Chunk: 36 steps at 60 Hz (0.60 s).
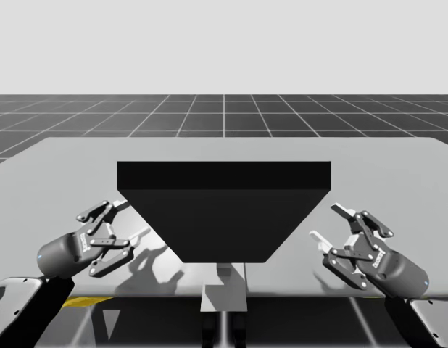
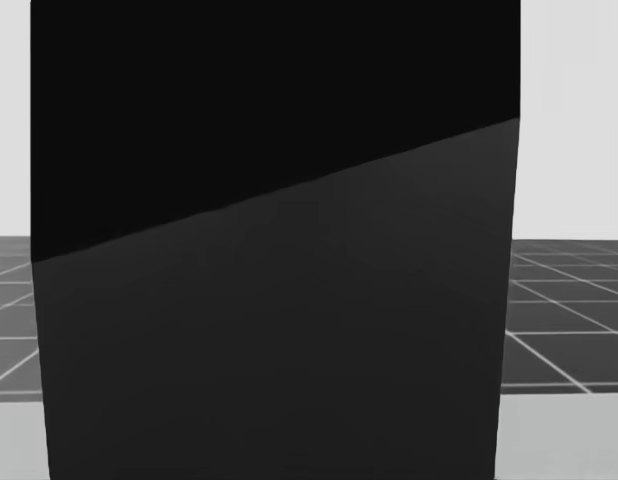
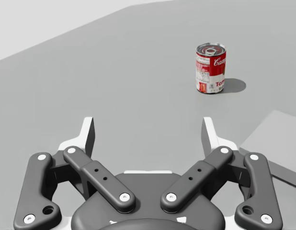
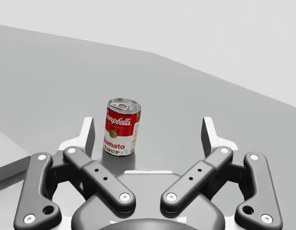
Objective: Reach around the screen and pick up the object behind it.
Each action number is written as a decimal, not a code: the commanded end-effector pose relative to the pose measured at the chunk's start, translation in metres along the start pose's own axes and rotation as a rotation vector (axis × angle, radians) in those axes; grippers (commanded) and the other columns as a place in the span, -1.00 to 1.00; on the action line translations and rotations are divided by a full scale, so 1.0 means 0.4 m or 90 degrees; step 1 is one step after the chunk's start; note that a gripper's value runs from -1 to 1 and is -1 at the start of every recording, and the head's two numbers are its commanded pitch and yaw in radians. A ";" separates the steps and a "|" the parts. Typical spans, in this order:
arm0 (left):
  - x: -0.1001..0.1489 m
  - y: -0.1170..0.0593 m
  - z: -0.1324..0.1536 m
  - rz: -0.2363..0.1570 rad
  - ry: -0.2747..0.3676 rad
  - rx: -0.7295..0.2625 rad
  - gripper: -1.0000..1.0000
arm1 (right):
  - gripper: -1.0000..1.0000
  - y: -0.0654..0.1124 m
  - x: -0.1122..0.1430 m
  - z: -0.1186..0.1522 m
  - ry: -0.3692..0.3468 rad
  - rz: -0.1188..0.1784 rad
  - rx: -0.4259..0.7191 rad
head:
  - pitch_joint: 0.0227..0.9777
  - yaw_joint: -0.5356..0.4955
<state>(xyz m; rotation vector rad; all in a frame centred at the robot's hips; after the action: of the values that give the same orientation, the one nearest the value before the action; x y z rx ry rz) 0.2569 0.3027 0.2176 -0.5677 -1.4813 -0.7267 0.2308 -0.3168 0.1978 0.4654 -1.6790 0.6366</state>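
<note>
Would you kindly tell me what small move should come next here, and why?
I would probably ease the right end effector forward and shift it slightly sideways toward the can. Its fingers are open, and the upright can stands just ahead of it, nearer one finger than the other. From the left end effector, also open, the can looks farther off and well to one side.
</note>
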 end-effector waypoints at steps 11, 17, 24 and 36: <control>-0.017 -0.020 0.003 -0.013 0.019 -0.028 -1.00 | -1.00 -0.015 -0.074 -0.042 0.028 -0.030 0.021 | -0.72 -0.07; -0.017 -0.025 0.001 -0.017 0.021 -0.032 -1.00 | -1.00 -0.034 -0.098 -0.077 0.037 -0.032 0.027 | -0.71 -0.07; -0.018 -0.027 -0.001 -0.019 0.022 -0.036 -1.00 | -1.00 -0.040 -0.109 -0.112 0.040 -0.045 0.049 | -0.71 -0.08; -0.020 -0.027 -0.002 -0.018 0.021 -0.040 -1.00 | -1.00 -0.030 -0.137 -0.196 0.056 -0.046 0.090 | -0.70 -0.07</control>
<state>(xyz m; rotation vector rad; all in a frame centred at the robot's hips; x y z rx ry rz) 0.2503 0.2960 0.2090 -0.5775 -1.4432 -0.7979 0.2924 -0.2935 0.1625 0.5575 -1.5598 0.6869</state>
